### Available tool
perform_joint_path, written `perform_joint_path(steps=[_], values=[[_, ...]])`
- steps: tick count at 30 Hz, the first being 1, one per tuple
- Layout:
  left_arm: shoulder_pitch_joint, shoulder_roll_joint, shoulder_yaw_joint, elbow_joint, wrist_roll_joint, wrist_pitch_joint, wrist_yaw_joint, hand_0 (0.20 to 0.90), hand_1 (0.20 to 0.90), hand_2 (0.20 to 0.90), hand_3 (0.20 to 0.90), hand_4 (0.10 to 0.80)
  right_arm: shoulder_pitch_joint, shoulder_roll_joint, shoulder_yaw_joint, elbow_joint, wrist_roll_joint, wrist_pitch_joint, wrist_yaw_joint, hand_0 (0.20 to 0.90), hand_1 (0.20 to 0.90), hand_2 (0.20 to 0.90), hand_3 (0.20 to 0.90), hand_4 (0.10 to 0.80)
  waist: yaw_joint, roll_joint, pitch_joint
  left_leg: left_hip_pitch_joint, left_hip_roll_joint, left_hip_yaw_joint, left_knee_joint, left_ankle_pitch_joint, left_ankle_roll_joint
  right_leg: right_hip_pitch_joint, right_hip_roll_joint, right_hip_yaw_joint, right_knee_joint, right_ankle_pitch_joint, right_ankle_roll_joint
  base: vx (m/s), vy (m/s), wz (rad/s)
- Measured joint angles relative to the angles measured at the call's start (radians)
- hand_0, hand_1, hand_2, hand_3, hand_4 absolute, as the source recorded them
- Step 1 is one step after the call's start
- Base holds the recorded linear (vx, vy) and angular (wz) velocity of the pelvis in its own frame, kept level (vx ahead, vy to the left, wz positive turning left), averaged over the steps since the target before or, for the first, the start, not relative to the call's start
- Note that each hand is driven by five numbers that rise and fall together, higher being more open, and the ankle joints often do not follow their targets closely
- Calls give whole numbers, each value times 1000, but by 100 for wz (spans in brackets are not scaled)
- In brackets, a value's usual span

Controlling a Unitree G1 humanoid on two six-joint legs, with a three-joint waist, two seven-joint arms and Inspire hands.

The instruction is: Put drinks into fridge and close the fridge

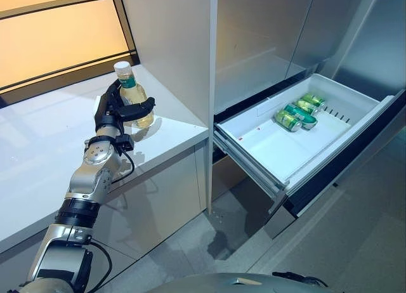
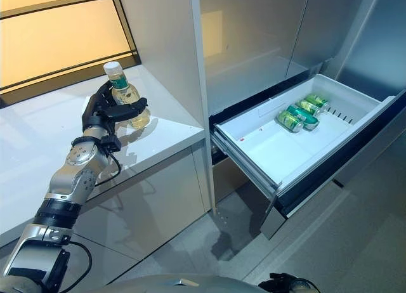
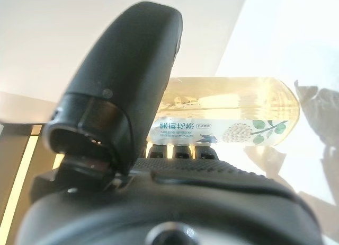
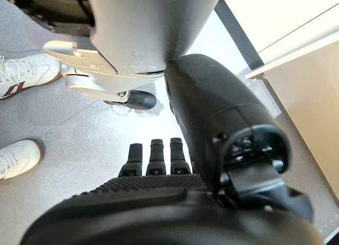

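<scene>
A: Starting close in, what is the left hand [image 1: 117, 112] doing?

B: It is reaching over the white counter [image 1: 44, 147], with its dark fingers and thumb spread round a bottle [image 1: 134, 96] and about to grip it at the middle. In the left wrist view the thumb is lying across the label while the fingers are showing beneath the bottle.

A: How is the bottle looking?

B: It is a clear plastic bottle, rounded, filled with a pale yellow drink. It is wearing a green and white label band and a pale cap, and it is standing upright within the open hand at the counter's surface; whether its base is touching I cannot tell.

A: And the right hand [image 4: 159, 155]?

B: It is showing in its own wrist view and at the bottom edge of both head views, hanging low over grey floor with fingers relaxed and nothing in them. A person's white shoes [image 4: 21, 75] are standing nearby.

A: Beyond the left hand?

B: Well apart to its right, a smooth white fridge drawer [image 1: 266, 150] is standing pulled out, rectangular and shallow. Four green cans [image 1: 298, 112] are lying on their sides at its far end, touching one another.
</scene>
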Motion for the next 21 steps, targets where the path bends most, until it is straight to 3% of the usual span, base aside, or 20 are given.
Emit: perform_joint_path(steps=[1, 2, 16, 21], values=[[0, 0, 0, 0, 0, 0, 6, 352, 352, 352, 260, 160, 0, 0, 0, 0, 0, -1, 0, 900, 900, 900, 900, 800, 0, 0, -1, 0, 0, 0, 0, 0, 0, 0, 0, 1, 0, 0, 0, 0, 0, 0], [0, 0, 0, 0, 0, -1, 13, 300, 300, 300, 200, 100, 0, 0, 0, 0, 0, -2, 0, 900, 900, 900, 900, 800, 0, 0, -1, 0, 0, 0, 0, 0, 0, 0, 0, 1, 0, 1, 0, 0, 0, 0], [-4, -2, -27, 30, -8, -24, 16, 300, 300, 300, 200, 100, -1, -2, 32, 0, -14, -6, 3, 900, 900, 900, 900, 800, -3, -2, -7, 0, 0, 1, 0, 0, 0, -1, 0, 2, 0, 1, 0, 0, 0, 0], [-4, -2, -28, 31, -8, -23, 10, 300, 300, 300, 200, 100, -14, -20, 100, -8, -181, -45, 38, 900, 900, 900, 900, 800, 2, -2, -7, -1, 0, 1, 0, 0, 0, -1, 0, 2, -1, 1, 0, 0, 0, 0]])
